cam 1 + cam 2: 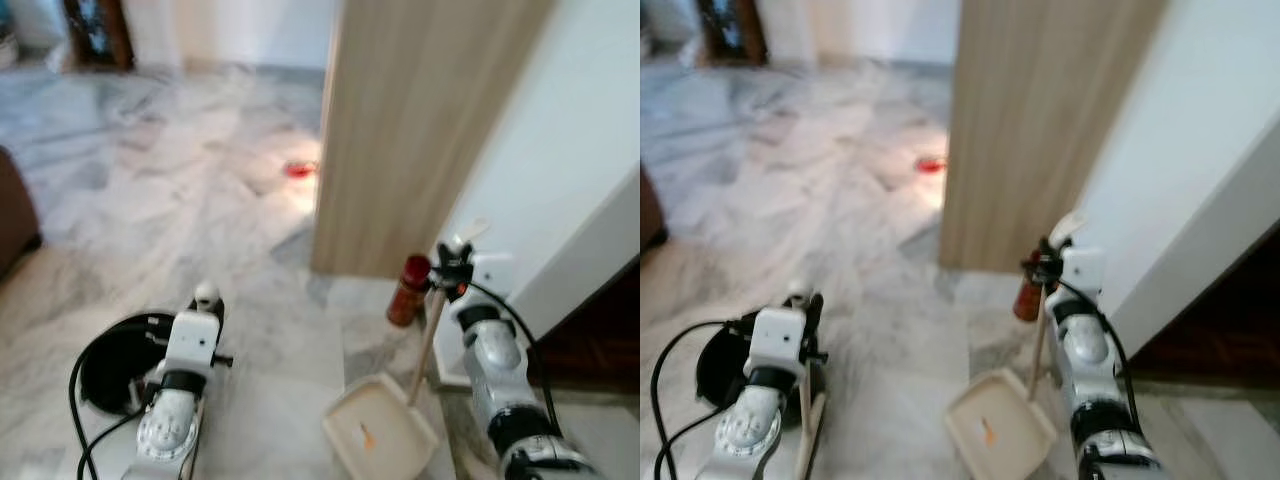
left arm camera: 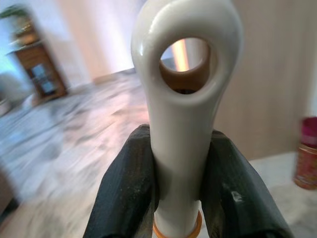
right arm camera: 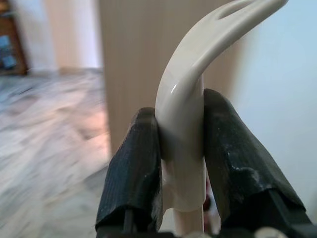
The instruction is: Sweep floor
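Note:
My left gripper (image 1: 205, 300) is shut on the cream top of a broom handle (image 2: 181, 124), which ends in a hanging loop; black fingers (image 2: 124, 198) press it from both sides. A dark round shape (image 1: 115, 365) lies on the floor under that arm. My right gripper (image 1: 452, 270) is shut on the curved cream grip (image 3: 183, 124) of a long-handled dustpan. Its wooden pole (image 1: 428, 340) runs down to the cream pan (image 1: 380, 425), which rests on the marble floor and holds a small orange scrap (image 1: 367, 437). A red bit of litter (image 1: 299, 170) lies further ahead on the floor.
A tall wooden panel (image 1: 420, 130) stands just ahead on the right, with a white wall (image 1: 560, 150) beside it. A red can (image 1: 408, 290) stands at the panel's foot, close to the dustpan pole. Dark furniture (image 1: 15, 215) sits at the left edge. Marble floor (image 1: 150, 200) stretches ahead on the left.

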`<state>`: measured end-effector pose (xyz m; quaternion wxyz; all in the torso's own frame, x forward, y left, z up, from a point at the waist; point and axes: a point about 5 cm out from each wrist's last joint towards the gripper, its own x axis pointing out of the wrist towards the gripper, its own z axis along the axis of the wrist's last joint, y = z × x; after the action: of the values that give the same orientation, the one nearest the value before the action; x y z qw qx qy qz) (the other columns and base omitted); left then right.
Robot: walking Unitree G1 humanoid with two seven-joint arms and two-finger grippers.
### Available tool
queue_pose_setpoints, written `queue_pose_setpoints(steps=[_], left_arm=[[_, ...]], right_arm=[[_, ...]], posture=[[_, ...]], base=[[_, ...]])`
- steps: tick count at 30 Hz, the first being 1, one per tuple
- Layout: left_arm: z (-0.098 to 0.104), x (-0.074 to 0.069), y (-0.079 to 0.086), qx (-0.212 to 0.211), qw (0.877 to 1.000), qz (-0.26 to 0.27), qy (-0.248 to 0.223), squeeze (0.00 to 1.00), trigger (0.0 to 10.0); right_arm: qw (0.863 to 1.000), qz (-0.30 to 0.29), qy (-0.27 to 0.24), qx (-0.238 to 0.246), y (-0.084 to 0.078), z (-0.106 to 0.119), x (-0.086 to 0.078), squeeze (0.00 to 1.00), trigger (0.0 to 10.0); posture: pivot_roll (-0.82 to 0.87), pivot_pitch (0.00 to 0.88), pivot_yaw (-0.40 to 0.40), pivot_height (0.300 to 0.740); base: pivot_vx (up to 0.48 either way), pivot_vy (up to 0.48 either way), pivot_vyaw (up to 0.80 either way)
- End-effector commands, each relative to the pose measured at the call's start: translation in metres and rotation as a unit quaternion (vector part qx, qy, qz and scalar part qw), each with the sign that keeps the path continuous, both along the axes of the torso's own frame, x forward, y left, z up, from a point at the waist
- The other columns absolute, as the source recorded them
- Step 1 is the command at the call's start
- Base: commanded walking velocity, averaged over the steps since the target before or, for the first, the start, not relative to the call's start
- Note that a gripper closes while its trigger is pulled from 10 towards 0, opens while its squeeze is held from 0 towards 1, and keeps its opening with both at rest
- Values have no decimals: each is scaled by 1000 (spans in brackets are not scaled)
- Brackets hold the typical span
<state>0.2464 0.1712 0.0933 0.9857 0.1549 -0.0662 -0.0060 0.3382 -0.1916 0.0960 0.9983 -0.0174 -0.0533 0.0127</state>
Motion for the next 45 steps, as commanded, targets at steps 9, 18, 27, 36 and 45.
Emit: queue_pose_setpoints(steps=[9, 18, 27, 36, 45], left_arm=[[13, 4, -9, 7, 999, -19, -31, 0, 10000], [11, 5, -11, 9, 999, -29, -25, 0, 10000], [14, 10, -7, 12, 999, -34, -28, 0, 10000], [14, 16, -8, -5, 999, -32, -29, 0, 10000], [18, 22, -5, -15, 999, -40, -29, 0, 10000]], right_arm=[[1000, -29, -5, 2, -18, 2, -3, 0, 10000], [1000, -27, -4, 3, -15, 0, -4, 0, 10000], [1000, -28, -6, 5, -14, -1, -6, 0, 10000], [999, -41, -22, 5, -14, 1, -9, 0, 10000], [998, -52, -38, 9, -12, 3, -15, 0, 10000]], posture=[[116, 22, -27, 740], [111, 23, -25, 740], [107, 20, -17, 740], [87, 8, 9, 740], [67, 0, 46, 740]], base=[[0, 0, -800], [0, 0, -800], [0, 0, -800], [0, 0, -800], [0, 0, -800]])
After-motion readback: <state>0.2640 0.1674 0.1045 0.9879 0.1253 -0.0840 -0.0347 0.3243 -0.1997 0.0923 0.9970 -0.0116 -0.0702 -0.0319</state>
